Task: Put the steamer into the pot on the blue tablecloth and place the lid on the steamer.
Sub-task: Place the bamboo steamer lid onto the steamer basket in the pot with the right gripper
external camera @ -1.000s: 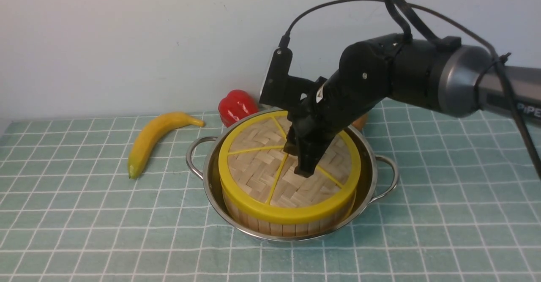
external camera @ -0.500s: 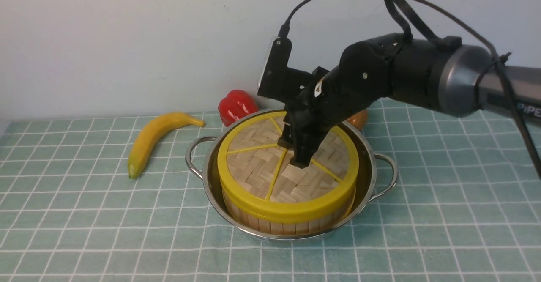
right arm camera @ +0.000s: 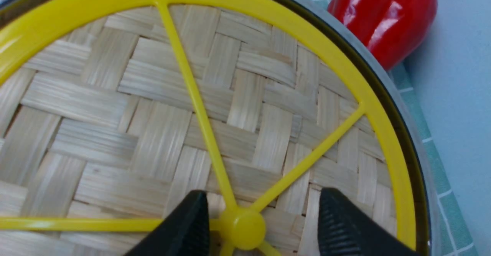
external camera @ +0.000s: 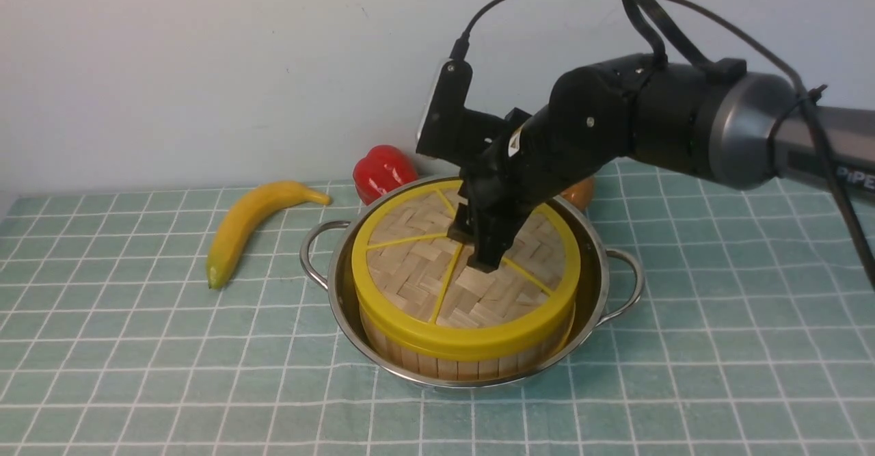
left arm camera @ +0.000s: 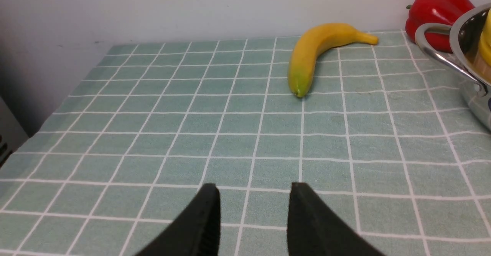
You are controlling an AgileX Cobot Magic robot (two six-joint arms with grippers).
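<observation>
The lid [external camera: 437, 271], a woven bamboo disc with a yellow rim and spokes, lies flat on top of the steamer [external camera: 465, 362], whose slatted wooden wall shows just below the rim. The steamer sits inside the pot [external camera: 589, 305], a shallow steel pan with looped wire handles, which rests on the blue tablecloth [external camera: 137, 346]. Directly above the lid's centre hangs the right gripper [external camera: 482, 254], fingers pointing down; the right wrist view shows its two black fingers [right arm camera: 184, 229] spread apart on either side of the small yellow knob [right arm camera: 242, 228], with a gap on each side, though whether the tips touch the weave is hard to judge. Behind the pot, a red bell pepper [external camera: 383, 170] stands near the wall, and an orange object [external camera: 580, 195] peeks out behind the arm. A banana [external camera: 249, 223] lies to the pot's left. The left gripper [left arm camera: 253, 213] hovers over bare cloth, well apart from the pot, jaws parted and holding nothing.
</observation>
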